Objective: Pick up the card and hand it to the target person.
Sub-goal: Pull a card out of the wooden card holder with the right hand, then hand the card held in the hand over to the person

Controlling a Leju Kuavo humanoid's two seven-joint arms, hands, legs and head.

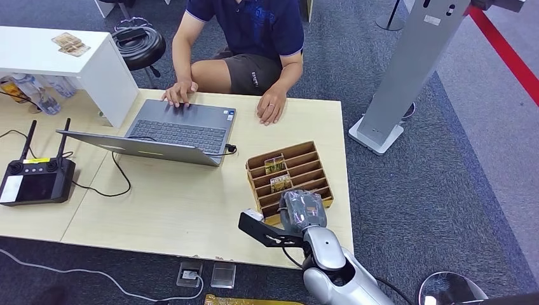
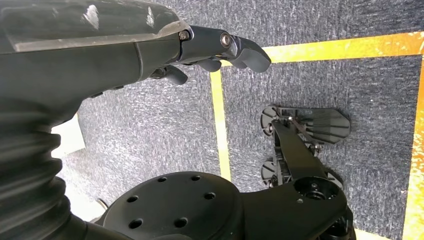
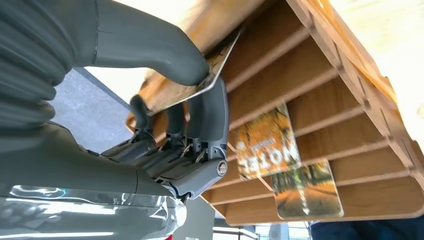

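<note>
A wooden slotted card rack [image 1: 306,159] stands on the table's right part. My right hand [image 1: 303,211] is over its near rows. In the right wrist view the thumb [image 3: 165,55] and fingers [image 3: 210,110] pinch a thin card [image 3: 220,57] at the rack [image 3: 320,75]; whether the card is clear of its slot I cannot tell. Two more cards stand in the rack, one [image 1: 274,164] behind the other [image 1: 280,183]. A person [image 1: 245,38] in a dark shirt sits across the table. My left hand [image 2: 220,47] hangs over the carpet, holding nothing.
An open laptop [image 1: 181,130] lies before the person, one of whose hands [image 1: 180,94] rests on it. A black controller [image 1: 35,180] sits at the table's left. A white shelf [image 1: 63,57] stands far left, and a grey stand [image 1: 407,76] is right of the table.
</note>
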